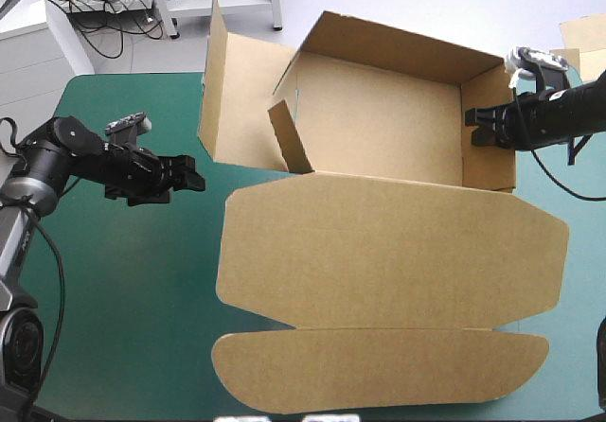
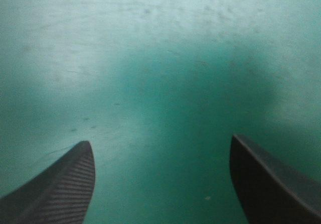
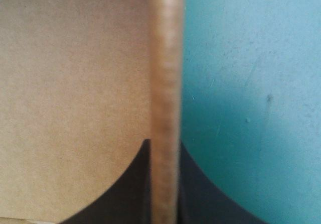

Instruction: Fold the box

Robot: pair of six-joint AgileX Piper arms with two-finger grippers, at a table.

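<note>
The brown box (image 1: 379, 148) is held up off the teal-green table with its far and right walls raised. Its left side panel stands loose and leans outward, and a small flap (image 1: 289, 138) sticks up inside. The lid (image 1: 388, 261) lies flat toward the near edge, with its tuck flap (image 1: 379, 370) on its near side. My right gripper (image 1: 478, 126) is shut on the box's right wall (image 3: 165, 83), whose edge runs between the black fingers (image 3: 200, 189). My left gripper (image 1: 194, 178) hangs open to the left of the box over bare cover, fingers (image 2: 60, 184) wide apart.
More brown board (image 1: 582, 43) shows at the far right corner of the table. Bare teal-green cover (image 1: 123, 290) stretches to the left of the lid and under my left gripper.
</note>
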